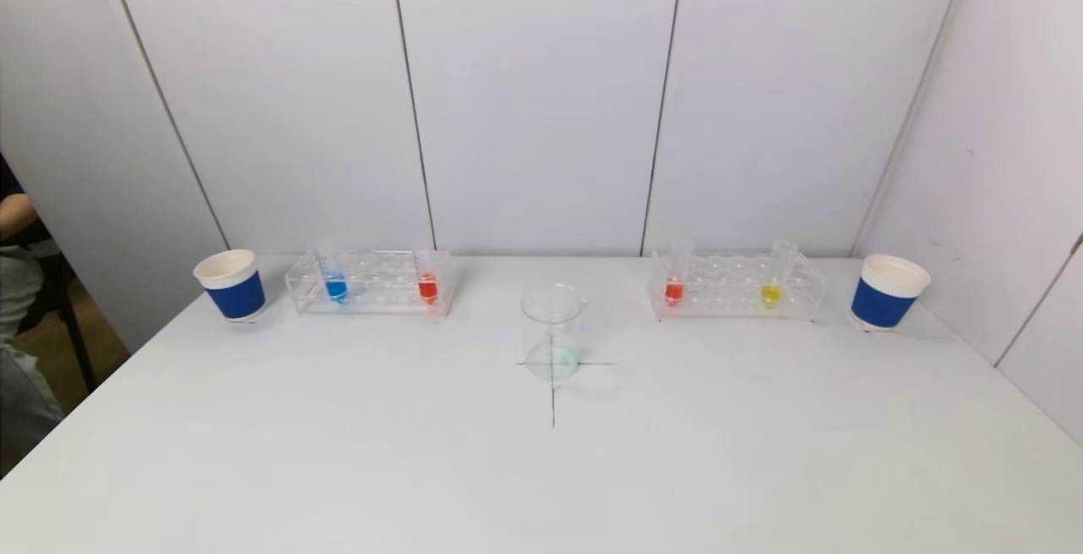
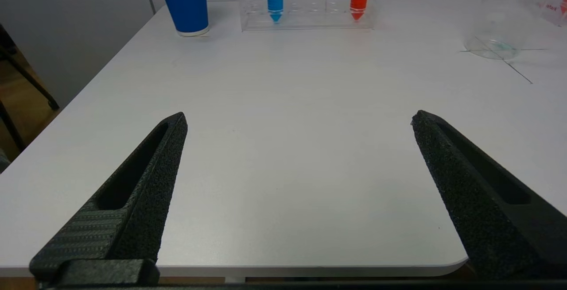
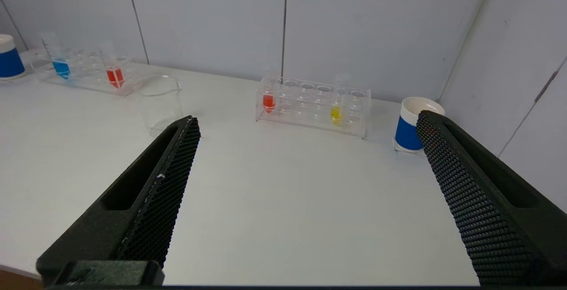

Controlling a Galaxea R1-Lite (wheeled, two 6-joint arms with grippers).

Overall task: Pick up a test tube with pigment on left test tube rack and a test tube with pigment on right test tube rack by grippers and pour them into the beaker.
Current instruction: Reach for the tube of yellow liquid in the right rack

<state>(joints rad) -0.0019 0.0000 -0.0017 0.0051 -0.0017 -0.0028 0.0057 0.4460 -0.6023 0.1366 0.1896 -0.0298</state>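
Observation:
The left clear rack (image 1: 369,283) holds a blue-pigment tube (image 1: 336,286) and a red-pigment tube (image 1: 428,287). The right clear rack (image 1: 734,287) holds a red-pigment tube (image 1: 674,289) and a yellow-pigment tube (image 1: 771,292). A glass beaker (image 1: 552,331) stands between them on a drawn cross. Neither arm shows in the head view. My left gripper (image 2: 299,119) is open and empty over the table's near left edge, far from the blue tube (image 2: 275,4). My right gripper (image 3: 308,124) is open and empty near the front right, far from the right rack (image 3: 312,106).
A blue-and-white paper cup (image 1: 231,284) stands left of the left rack, another (image 1: 885,292) right of the right rack. White wall panels close the back and right. A person's arm shows at the far left edge. The table's (image 1: 541,469) front half is bare.

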